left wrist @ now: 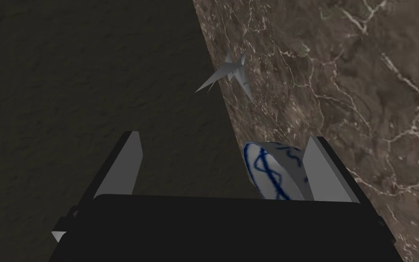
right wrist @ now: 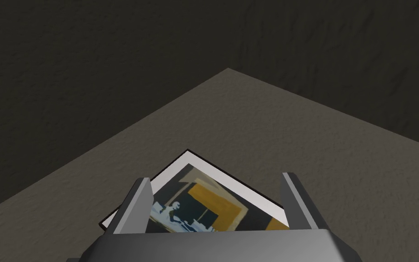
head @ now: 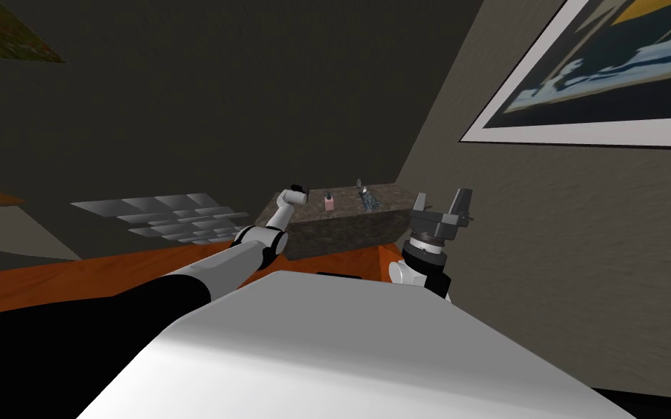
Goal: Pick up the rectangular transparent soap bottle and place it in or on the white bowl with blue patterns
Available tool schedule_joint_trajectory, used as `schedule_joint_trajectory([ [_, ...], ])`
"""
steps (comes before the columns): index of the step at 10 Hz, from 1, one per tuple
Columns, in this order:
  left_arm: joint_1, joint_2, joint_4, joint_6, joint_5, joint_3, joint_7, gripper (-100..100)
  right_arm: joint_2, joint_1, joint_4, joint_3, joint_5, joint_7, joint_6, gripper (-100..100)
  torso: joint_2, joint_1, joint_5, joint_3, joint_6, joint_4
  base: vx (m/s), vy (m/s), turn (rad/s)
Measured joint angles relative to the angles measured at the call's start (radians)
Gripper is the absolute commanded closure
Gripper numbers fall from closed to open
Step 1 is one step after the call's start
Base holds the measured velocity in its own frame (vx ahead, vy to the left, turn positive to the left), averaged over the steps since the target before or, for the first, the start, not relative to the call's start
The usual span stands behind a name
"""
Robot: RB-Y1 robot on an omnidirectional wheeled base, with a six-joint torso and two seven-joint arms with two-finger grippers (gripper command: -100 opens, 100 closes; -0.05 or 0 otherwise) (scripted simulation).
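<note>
A small pinkish soap bottle [head: 329,201] with a dark top stands upright on a brown marble counter [head: 341,229]. To its left on the same top sits the white bowl with blue patterns [head: 367,200]. My left gripper [head: 296,190] is at the counter's left end, left of the bottle. In the left wrist view it [left wrist: 226,136] is open and holds nothing. The bowl [left wrist: 274,175] lies beyond it, close to one finger [left wrist: 326,168], on the marble top [left wrist: 349,91]. My right gripper [head: 440,200] is raised at the counter's right end, open [right wrist: 216,178] and empty.
A grey pointed fixture [left wrist: 231,75] rises at the counter's edge past the bowl. Dark walls close in behind and to the right of the counter. The floor [head: 72,276] is orange-brown, with a patch of grey tiles [head: 167,214] at the left.
</note>
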Motion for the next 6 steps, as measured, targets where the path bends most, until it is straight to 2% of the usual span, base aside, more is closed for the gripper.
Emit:
schedule_joint_trajectory([
  [6, -0.125, 0.018, 0.138, 0.154, 0.028, 0.012, -0.008, -100, 0.0, 0.0, 0.0, 0.0, 0.0, 0.0, 0.0, 0, 0.0, 0.0, 0.0, 0.0, 0.0, 0.0, -0.001, -0.034, -0.031],
])
